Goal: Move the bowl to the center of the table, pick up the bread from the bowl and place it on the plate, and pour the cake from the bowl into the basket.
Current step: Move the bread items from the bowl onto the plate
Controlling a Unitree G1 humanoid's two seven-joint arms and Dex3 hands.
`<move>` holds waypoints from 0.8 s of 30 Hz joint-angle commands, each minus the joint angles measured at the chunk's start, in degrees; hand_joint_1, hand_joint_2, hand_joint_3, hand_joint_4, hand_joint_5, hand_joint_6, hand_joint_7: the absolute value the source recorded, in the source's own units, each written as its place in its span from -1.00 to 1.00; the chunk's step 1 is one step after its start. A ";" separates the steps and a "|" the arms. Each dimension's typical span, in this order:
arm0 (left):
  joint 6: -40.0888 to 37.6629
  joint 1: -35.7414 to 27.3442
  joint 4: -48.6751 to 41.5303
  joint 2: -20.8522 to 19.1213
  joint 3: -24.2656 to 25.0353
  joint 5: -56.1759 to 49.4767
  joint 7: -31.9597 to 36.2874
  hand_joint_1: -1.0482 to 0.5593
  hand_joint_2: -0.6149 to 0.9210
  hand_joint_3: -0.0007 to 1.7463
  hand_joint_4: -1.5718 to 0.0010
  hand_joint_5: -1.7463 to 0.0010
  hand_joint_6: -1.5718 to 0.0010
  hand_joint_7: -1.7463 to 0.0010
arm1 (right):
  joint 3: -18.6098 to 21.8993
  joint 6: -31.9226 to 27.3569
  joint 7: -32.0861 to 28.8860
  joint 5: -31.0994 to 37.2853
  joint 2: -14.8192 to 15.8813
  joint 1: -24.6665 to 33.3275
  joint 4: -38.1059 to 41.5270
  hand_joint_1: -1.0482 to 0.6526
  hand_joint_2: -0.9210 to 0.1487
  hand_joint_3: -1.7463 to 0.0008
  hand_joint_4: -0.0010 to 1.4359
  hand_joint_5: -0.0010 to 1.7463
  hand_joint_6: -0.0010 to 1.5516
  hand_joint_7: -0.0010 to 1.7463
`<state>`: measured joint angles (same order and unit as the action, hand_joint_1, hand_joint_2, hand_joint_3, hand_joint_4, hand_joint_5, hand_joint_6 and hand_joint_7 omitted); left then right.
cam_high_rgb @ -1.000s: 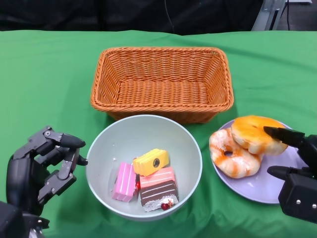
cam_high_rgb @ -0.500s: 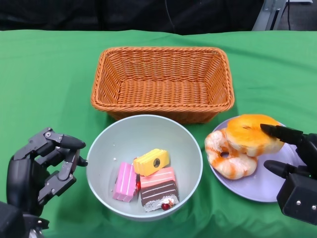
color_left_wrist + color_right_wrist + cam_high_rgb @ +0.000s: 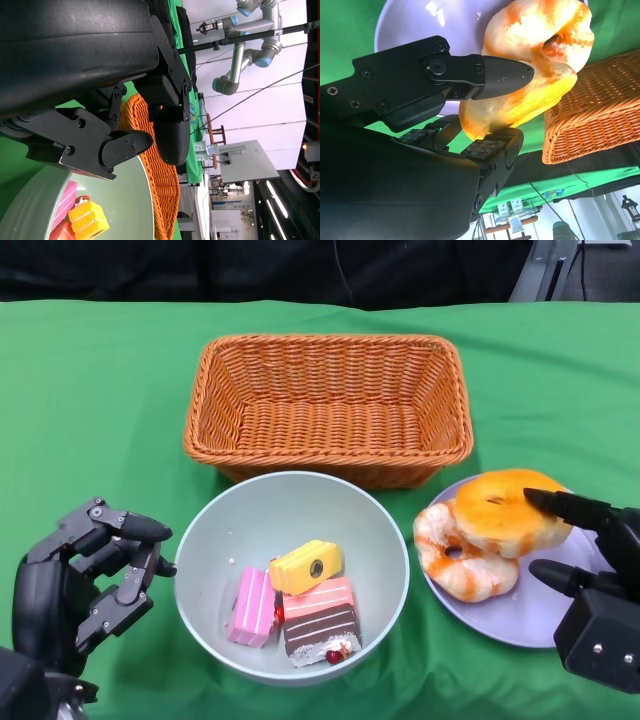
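Just a green cloth covering the table, dark backdrop behind it, and way off past the far edge there's a grey robot arm plus a small table in a bright room.

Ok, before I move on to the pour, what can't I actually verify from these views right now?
- How hard the right hand presses on the top bread: the right wrist view shows the contact, not the force.
- The lower bread: partly hidden under the top one in the head view.
- The plate: its right edge is covered by the right hand.
- Whether the left hand touches the bowl: not clear from the head view.
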<state>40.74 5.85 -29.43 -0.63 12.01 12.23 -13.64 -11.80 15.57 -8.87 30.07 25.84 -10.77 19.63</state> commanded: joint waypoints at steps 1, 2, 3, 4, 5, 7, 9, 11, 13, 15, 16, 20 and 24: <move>0.73 0.16 -0.33 -1.11 0.71 0.84 -0.30 0.23 0.85 -0.28 0.06 -0.69 -0.08 -0.18 | 0.72 -0.23 -0.46 0.27 0.03 0.63 -0.36 -0.85 -1.00 0.48 -0.20 -1.00 -0.33 -1.00; 0.72 0.12 -0.29 -1.23 0.71 0.77 -0.33 0.23 0.85 -0.28 0.06 -0.69 -0.08 -0.18 | 0.89 -0.93 -0.55 0.29 -0.22 0.84 -0.92 -0.85 -1.00 0.48 -0.21 -1.00 -0.34 -1.00; 0.60 0.06 -0.21 -1.33 0.70 0.72 -0.35 0.22 0.85 -0.28 0.07 -0.69 -0.08 -0.18 | 1.07 -1.52 -0.69 0.24 -0.48 1.11 -1.49 -0.86 -1.00 0.48 -0.21 -1.00 -0.34 -1.00; 0.58 0.04 -0.24 -1.43 0.71 0.72 -0.40 0.22 0.85 -0.29 0.07 -0.70 -0.08 -0.18 | 1.22 -1.93 -0.94 0.20 -0.71 1.34 -1.92 -0.86 -1.00 0.47 -0.21 -1.00 -0.34 -1.00; 0.58 0.04 -0.27 -1.50 0.71 0.73 -0.43 0.22 0.85 -0.29 0.07 -0.70 -0.07 -0.18 | 1.30 -2.21 -1.12 0.19 -0.85 1.50 -2.22 -0.86 -1.00 0.46 -0.21 -1.00 -0.33 -1.00; 0.27 -0.04 -0.10 -1.52 0.72 1.03 -0.50 0.21 0.85 -0.31 0.07 -0.71 -0.07 -0.19 | 1.52 -3.05 -1.77 0.31 -1.36 1.88 -2.87 -0.87 -1.00 0.44 -0.20 -0.99 -0.33 -0.99; 0.27 -0.05 -0.16 -1.61 0.73 1.16 -0.59 0.21 0.86 -0.32 0.07 -0.72 -0.07 -0.18 | 1.73 -3.76 -1.99 0.28 -1.75 2.20 -3.47 -0.87 -1.00 0.43 -0.19 -0.99 -0.32 -0.99; 0.33 -0.04 -0.27 -1.68 0.75 1.21 -0.65 0.21 0.87 -0.34 0.06 -0.72 -0.08 -0.18 | 1.83 -4.09 -1.87 0.26 -1.88 2.35 -3.81 -0.86 -1.00 0.43 -0.20 -0.99 -0.32 -0.99; 0.18 -0.09 -0.23 -1.72 0.75 1.35 -0.75 0.21 0.88 -0.35 0.06 -0.72 -0.08 -0.18 | 1.92 -4.67 -1.86 0.54 -2.07 2.61 -4.37 -0.86 -1.00 0.43 -0.20 -1.00 -0.32 -0.99; 0.24 -0.13 -0.34 -1.84 0.74 1.33 -0.78 0.22 0.88 -0.36 0.06 -0.72 -0.08 -0.18 | 1.99 -5.40 -2.05 0.95 -2.38 2.94 -5.03 -0.86 -1.00 0.43 -0.21 -1.00 -0.32 -0.99; 0.36 -0.12 -0.43 -1.91 0.73 1.28 -0.78 0.21 0.88 -0.36 0.06 -0.72 -0.08 -0.18 | 2.03 -5.60 -2.23 1.21 -2.52 3.08 -5.25 -0.86 -1.00 0.43 -0.21 -1.00 -0.32 -0.99; 0.44 -0.14 -0.40 -1.94 0.65 1.37 -0.85 0.21 0.88 -0.37 0.07 -0.74 -0.09 -0.18 | 2.39 -6.25 -2.98 1.99 -3.08 3.45 -5.87 -0.86 -1.00 0.43 -0.22 -1.00 -0.32 -0.99; 0.24 -0.13 -0.33 -1.95 0.62 1.64 -1.00 0.21 0.89 -0.38 0.07 -0.74 -0.09 -0.18 | 2.84 -5.11 -5.33 2.19 -3.69 3.48 -5.52 -0.86 -1.00 0.44 -0.20 -0.99 -0.30 -0.99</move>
<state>40.72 5.84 -29.43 -1.61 12.06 13.33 -14.21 -9.94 9.74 -12.77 32.27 22.34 -7.92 14.33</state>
